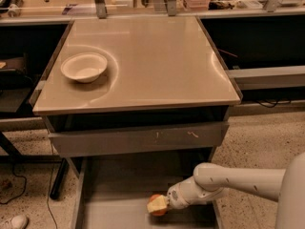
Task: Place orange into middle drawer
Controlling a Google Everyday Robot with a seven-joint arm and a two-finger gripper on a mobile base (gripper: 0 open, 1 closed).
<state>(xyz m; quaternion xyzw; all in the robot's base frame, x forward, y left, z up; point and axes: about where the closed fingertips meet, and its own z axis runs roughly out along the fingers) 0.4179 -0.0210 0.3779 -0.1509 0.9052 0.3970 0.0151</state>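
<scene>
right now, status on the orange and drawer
gripper down inside open middle drawer, opening to release orange. nothing in the way.

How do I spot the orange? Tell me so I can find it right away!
Look below the big tan table, down into the open grey middle drawer at the bottom. Near its right side the white arm's gripper is letting go of the orange. It is the only small, round, orange-coloured thing there.

White bowl [84, 67] on tan tabletop [157, 56]
</scene>
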